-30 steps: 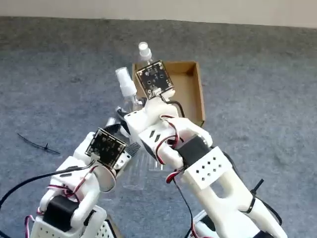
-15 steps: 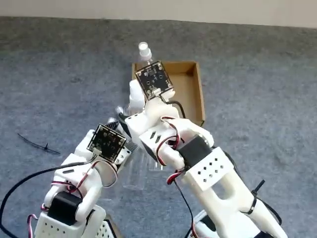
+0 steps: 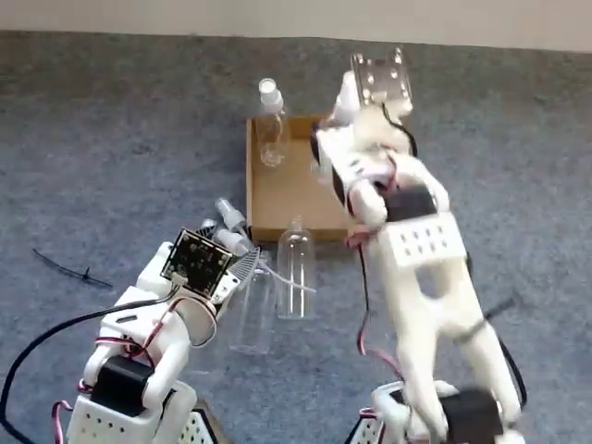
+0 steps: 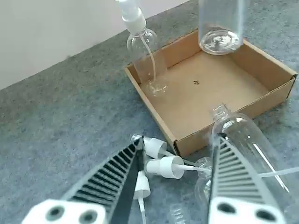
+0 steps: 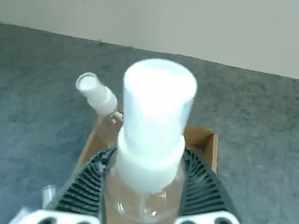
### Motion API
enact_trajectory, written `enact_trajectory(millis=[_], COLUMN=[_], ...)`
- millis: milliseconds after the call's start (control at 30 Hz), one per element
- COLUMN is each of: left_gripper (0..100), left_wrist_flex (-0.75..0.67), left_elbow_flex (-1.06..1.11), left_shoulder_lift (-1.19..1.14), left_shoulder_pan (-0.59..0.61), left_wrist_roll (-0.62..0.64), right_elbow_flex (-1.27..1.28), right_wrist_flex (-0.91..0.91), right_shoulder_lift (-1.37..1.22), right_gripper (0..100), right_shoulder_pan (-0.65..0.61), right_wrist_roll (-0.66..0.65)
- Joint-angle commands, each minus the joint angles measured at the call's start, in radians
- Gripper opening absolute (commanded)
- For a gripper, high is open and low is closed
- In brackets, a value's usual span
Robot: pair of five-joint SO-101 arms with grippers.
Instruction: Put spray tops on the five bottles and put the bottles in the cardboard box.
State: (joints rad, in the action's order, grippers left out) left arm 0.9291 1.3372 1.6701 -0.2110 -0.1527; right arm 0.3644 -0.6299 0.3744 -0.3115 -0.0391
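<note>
Table, high view: a grey, carpet-like table (image 3: 111,139) ran back to a pale wall (image 3: 277,14).
Stray item, high view: a black cable tie (image 3: 69,269) lay well apart from the rest, out on the left arm's side.
Box, high view: the cardboard box (image 3: 277,199) sat open-topped near mid-table.
Capped bottle, high view: a clear capped bottle (image 3: 269,125) with a white spray top stood upright in a far corner of the box.
Uncapped bottle, high view: a clear uncapped bottle (image 3: 296,268) sat just outside the box's near wall; what looked like another lay beside the left arm.
Left pincer, left wrist view: the left pincer (image 4: 178,142) hung with jaws apart, gripping nothing, above the loose spray tops (image 4: 163,167) on the table.
Held bottle, left wrist view: a clear held bottle (image 4: 219,23) hung base-down over the box floor.
Right pincer, right wrist view: the right pincer (image 5: 149,163) was clamped on the held bottle just under its white spray top, above the box.
</note>
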Motion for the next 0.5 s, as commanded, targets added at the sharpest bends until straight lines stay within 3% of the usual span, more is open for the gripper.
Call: enact_trajectory(millis=[0, 200, 467], left_gripper=[21, 21, 21], left_wrist_flex=[-0.029, -0.032, -0.032], left_elbow_flex=[-0.002, 0.013, 0.019], left_shoulder_lift=[0.010, 0.010, 0.010], left_shoulder_pan=[0.018, 0.018, 0.018], left_wrist_roll=[0.005, 0.005, 0.003], right_elbow_flex=[-0.168, -0.232, -0.232], right_wrist_flex=[0.182, 0.357, 0.486], right_shoulder_lift=[-0.217, -0.450, -0.552], right_gripper=[0.4, 0.4, 0.4], right_shoulder_pan=[0.053, 0.058, 0.059], right_wrist_roll=[-0.017, -0.017, -0.017])
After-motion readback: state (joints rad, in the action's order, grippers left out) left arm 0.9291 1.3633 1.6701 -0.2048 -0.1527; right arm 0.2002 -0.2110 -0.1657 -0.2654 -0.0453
